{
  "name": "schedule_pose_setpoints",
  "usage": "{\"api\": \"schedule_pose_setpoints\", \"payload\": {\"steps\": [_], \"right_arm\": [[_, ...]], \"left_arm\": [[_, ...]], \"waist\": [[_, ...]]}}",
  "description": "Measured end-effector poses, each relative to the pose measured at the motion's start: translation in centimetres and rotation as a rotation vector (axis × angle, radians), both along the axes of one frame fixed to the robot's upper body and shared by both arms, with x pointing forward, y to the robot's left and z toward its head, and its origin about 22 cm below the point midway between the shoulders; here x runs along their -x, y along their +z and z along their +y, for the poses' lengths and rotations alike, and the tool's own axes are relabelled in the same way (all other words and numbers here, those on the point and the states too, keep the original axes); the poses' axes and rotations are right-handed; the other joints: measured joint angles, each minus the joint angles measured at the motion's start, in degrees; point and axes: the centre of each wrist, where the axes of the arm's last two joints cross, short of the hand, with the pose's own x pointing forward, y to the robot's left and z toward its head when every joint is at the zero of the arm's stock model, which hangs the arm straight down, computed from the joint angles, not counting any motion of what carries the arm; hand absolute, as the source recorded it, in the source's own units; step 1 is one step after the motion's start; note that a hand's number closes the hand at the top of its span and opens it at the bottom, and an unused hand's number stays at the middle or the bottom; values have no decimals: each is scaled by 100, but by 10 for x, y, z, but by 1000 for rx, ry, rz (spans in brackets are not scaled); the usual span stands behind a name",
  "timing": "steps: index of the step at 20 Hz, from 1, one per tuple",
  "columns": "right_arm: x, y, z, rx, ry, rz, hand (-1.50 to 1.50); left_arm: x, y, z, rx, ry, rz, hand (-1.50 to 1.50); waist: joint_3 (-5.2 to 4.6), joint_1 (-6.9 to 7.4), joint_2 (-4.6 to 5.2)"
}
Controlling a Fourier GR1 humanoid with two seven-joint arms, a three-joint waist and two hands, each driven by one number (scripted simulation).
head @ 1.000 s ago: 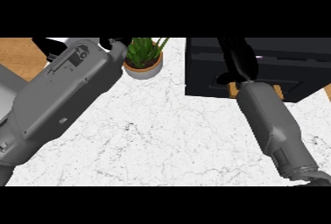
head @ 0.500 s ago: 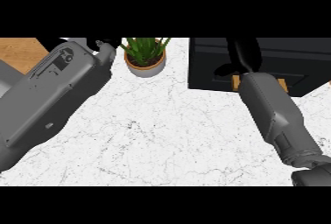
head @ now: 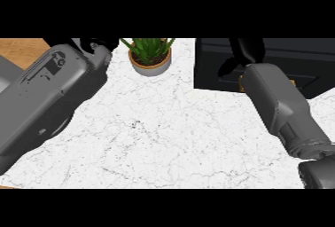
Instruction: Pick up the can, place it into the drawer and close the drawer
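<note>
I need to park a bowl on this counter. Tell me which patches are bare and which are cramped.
The widest bare marble counter lies in the middle, between the left forearm and the right forearm, below the potted plant. It is crowded at the upper right, where the right hand reaches over the black drawer unit, and at the upper left, around the left hand.
</note>
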Motion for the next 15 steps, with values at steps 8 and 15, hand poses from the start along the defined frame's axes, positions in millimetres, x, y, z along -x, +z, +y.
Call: {"api": "schedule_pose_setpoints", "payload": {"steps": [8,15], "right_arm": [[-4,9,5,-231,107,105,-150],[-7,17,1,-560,164,127,-150]], "left_arm": [[5,1,2,0,-1,3,-150],[11,-5,8,-2,-6,11,-150]], "waist": [[23,-5,57],[9,-30,7]]}}
